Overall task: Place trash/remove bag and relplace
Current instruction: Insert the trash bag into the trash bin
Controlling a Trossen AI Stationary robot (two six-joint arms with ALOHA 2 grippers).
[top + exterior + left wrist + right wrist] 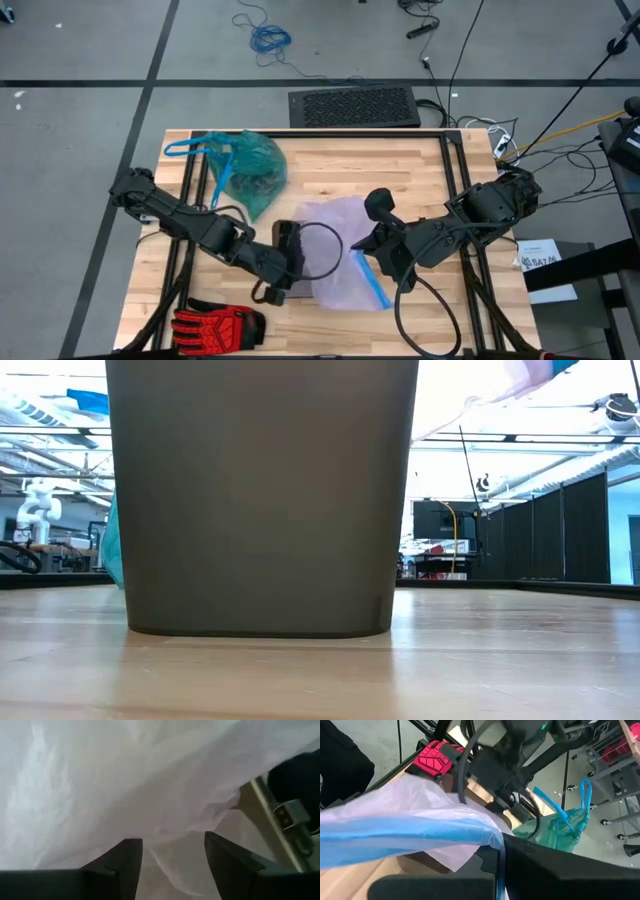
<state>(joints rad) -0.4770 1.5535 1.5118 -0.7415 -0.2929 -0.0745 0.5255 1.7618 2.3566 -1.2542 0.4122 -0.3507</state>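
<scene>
The teal-green bag (pixel 247 167) with blue drawstring loops lies bunched on the table at the far left; it also shows in the right wrist view (pixel 555 827). A pale lilac bag (pixel 340 245) with a blue rim is spread at the table's middle, above the dark bin (pixel 260 500). My left gripper (pixel 172 862) is open at the lilac bag's left side (pixel 297 255), with film between its fingers. My right gripper (pixel 374 260) is shut on the lilac bag at its right side. The trash bin is in view. My left gripper stands open with the lilac bag's film (pixel 165 840) lying between and in front of its fingers; I cannot tell whether they touch it. My right gripper pinches the lilac bag's blue rim (pixel 487 836) between its two fingers. The rim runs away from the fingers, gathered into a band, with lilac film (pixel 420 800) spreading behind it. The fingers themselves hide the place of contact.
A red-and-black glove (pixel 215 325) lies at the table's near left corner. A black frame rail (pixel 470 200) runs along the table's right side and another along its left. A black mat (pixel 352 106) lies on the floor beyond the far edge.
</scene>
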